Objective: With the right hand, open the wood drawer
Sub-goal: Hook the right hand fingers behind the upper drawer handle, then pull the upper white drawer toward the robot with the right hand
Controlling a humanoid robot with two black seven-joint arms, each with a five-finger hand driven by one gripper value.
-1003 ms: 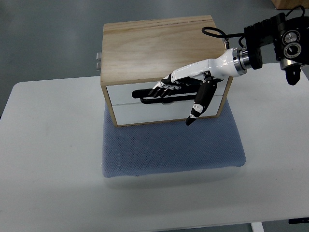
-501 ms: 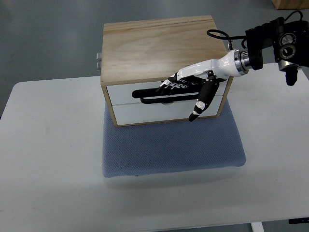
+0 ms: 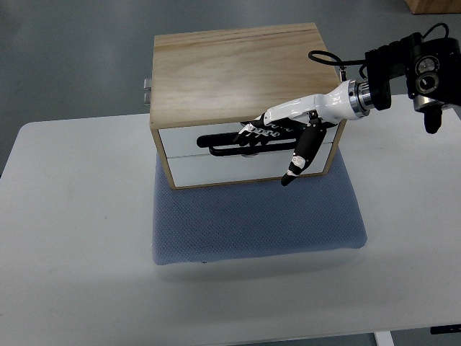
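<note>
A wooden drawer box (image 3: pixel 238 72) stands on a blue mat (image 3: pixel 256 216) in the top view. It has two white drawer fronts, an upper one (image 3: pixel 184 140) and a lower one (image 3: pixel 216 167). A black bar handle (image 3: pixel 222 147) runs across the upper front. My right hand (image 3: pixel 265 132) reaches in from the upper right, and its fingers are curled around the right part of the handle. Its thumb (image 3: pixel 298 157) points down over the lower front. Both drawers look closed or nearly so. The left arm is not in view.
The mat lies on a white table (image 3: pixel 72 238), whose front edge runs along the bottom of the frame. A small metal fitting (image 3: pixel 147 90) sticks out at the box's back left. The right forearm and its cable (image 3: pixel 403 65) hang over the table's back right.
My right hand has shifted a little to the right along the handle, and its fingers have curled in around the bar. The drawer front has not visibly moved.
</note>
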